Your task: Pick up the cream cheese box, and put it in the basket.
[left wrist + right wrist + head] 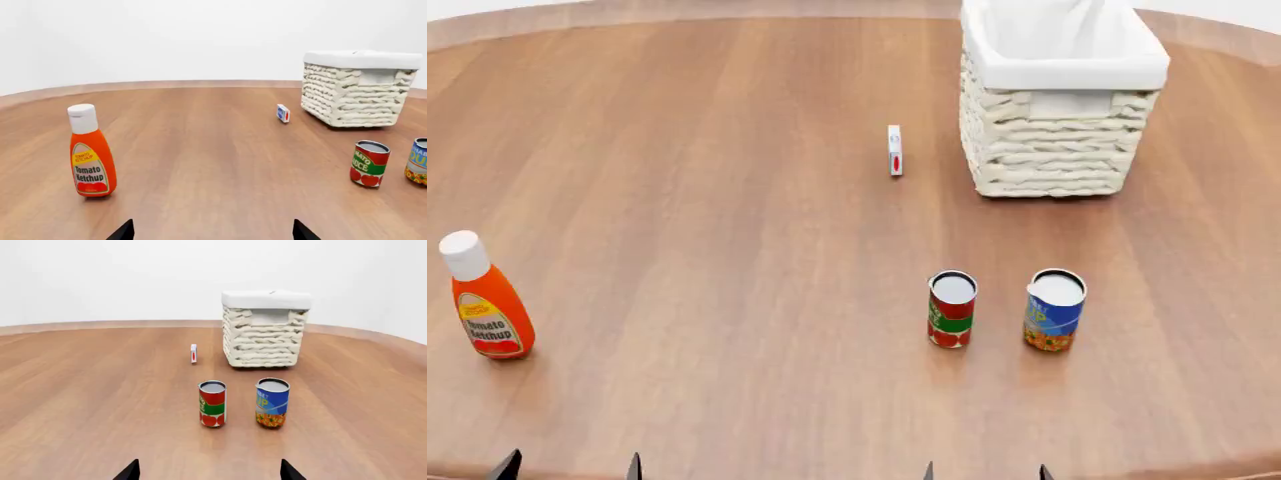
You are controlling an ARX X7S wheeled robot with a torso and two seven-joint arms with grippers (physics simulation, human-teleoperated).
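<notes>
Our right gripper and left gripper gape empty; reaching the cream cheese box beside the basket, we risk toppling it.

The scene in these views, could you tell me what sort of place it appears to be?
Probably a bare simulated tabletop test setup, not a real kitchen: a round wooden table against blank white walls, holding only groceries, namely a ketchup bottle, two cans, a cream cheese box and a wicker basket.
</notes>
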